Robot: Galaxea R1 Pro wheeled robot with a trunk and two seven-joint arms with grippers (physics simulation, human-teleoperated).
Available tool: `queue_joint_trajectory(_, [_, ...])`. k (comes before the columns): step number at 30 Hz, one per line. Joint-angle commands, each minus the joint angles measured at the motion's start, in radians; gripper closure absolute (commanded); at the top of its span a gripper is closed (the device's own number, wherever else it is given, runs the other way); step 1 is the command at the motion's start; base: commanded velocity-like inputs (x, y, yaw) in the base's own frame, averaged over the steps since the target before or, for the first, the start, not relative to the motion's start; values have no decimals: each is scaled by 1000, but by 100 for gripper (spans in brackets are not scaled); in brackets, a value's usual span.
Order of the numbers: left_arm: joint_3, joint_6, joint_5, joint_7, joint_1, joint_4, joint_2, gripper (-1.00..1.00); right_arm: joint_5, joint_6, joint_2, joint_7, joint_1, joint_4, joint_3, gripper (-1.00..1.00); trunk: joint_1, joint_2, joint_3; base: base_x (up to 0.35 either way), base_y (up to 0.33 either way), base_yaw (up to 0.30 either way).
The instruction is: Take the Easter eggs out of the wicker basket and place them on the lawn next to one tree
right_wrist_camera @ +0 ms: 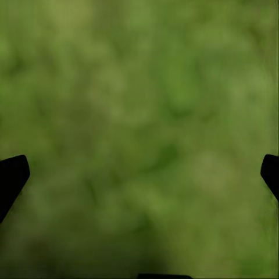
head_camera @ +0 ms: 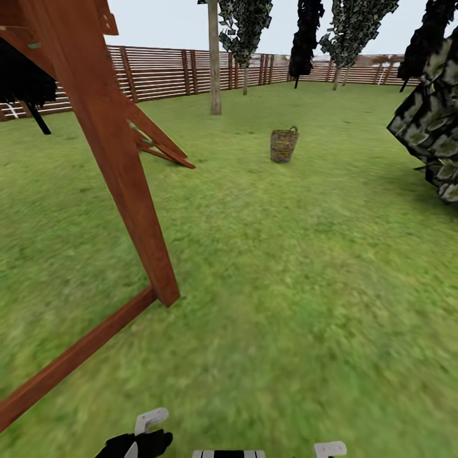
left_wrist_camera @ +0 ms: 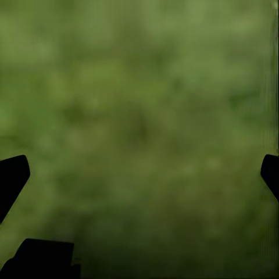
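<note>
Brown wicker basket stands upright on the lawn, well ahead, near the bare tree. Left pincer and right pincer gape wide, empty.

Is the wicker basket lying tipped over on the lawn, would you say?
No, the wicker basket stands upright on the lawn, its open rim facing up.

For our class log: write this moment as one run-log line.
phase: approach | wicker basket: upright on lawn, far ahead | tree: beyond basket | eggs: unseen | left, right fingers: open, empty
</note>
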Motion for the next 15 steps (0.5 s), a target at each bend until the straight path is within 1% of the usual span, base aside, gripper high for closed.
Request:
queue_joint_trajectory(1, [7,7,0,-4,0,-2,-1,-100,7,-2,0,-1,0,0,-1,-100,0,0,-1,328,0,0])
queue_joint_trajectory(15, [7,7,0,-4,0,-3,0,-100,6,-2,0,-1,0,0,-1,-100,0,0,-1,328,0,0])
